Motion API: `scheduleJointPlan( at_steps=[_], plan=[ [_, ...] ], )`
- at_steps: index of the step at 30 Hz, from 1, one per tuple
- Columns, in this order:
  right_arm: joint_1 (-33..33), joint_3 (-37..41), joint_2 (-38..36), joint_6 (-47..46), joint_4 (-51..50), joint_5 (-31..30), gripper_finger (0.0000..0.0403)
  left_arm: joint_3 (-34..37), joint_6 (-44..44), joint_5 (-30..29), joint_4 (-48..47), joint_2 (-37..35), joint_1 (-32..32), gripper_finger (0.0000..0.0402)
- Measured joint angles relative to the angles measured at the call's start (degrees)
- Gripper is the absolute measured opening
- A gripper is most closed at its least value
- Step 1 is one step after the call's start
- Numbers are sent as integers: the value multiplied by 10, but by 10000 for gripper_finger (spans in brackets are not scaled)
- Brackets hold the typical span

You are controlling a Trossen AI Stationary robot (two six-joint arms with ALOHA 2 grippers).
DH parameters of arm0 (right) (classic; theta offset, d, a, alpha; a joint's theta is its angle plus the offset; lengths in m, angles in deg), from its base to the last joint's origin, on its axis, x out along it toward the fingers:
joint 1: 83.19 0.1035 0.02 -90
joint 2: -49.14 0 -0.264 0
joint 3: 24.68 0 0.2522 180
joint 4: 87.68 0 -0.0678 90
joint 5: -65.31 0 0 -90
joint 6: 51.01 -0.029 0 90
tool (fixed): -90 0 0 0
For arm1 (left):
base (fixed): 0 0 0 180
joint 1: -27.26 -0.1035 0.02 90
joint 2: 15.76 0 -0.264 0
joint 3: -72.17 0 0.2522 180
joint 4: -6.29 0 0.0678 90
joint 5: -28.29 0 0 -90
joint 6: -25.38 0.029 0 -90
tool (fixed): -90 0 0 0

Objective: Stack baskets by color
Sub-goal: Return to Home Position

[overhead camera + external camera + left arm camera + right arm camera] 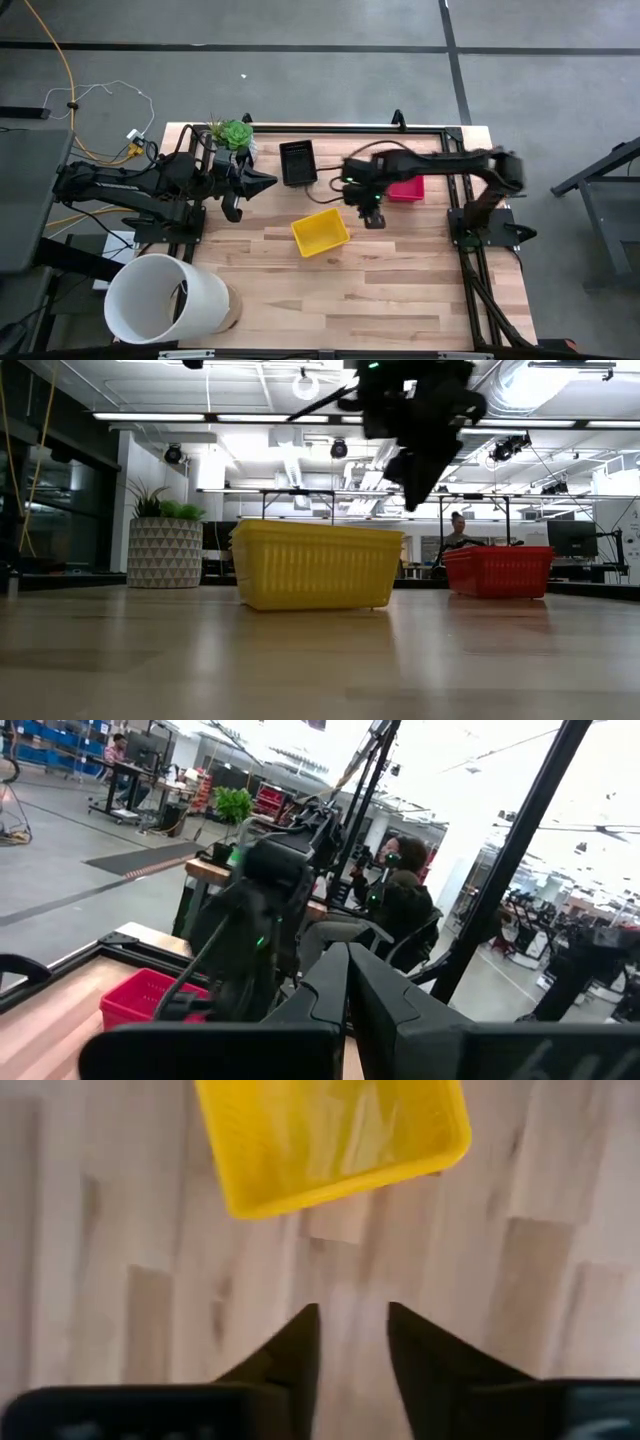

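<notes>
A yellow basket (320, 232) rests on its base near the table's middle, also in the low view (315, 565) and the right wrist view (330, 1140). A black basket (298, 162) sits toward the far edge, and a pink-red basket (405, 188) stands right of it (498, 572) (140, 1000). My right gripper (372, 215) hovers above the table between the yellow and pink-red baskets, pointing steeply down; it is open and empty (352, 1325). My left gripper (255, 183) stays shut and level at the far left, holding nothing (347, 965).
A large white cylinder (165, 298) stands at the near left corner. A green plant in a white pot (235, 133) is at the far left, by the left arm. Bare wood lies near and right of the yellow basket. A person sits beyond the table (400, 895).
</notes>
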Motion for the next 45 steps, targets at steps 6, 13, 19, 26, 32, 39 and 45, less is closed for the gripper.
scheduleJointPlan(
  at_steps=[6, 13, 19, 26, 32, 39, 45],
  plan=[
    [21, 187, -167, -192, 244, 13, 7, 0, 21, 0, -9, 0, 10, 0],
    [47, 307, -296, -351, 547, -77, 7, 0, 46, 0, -15, 0, 23, 0],
    [57, 329, -340, -345, 657, -153, 6, 0, 52, 0, -17, 0, 22, 0],
    [56, 297, -364, -299, 652, -191, 1, 0, 79, 0, -22, 0, 22, 0],
    [57, 287, -393, -254, 646, -165, 0, 0, 58, 0, -21, 0, 22, 0],
    [57, 286, -409, -253, 634, -156, 0, 21, 44, 27, -47, -23, 15, 0],
    [57, 286, -409, -259, 624, -157, 0, 148, -1, 62, 56, -100, -8, 0]
  ],
)
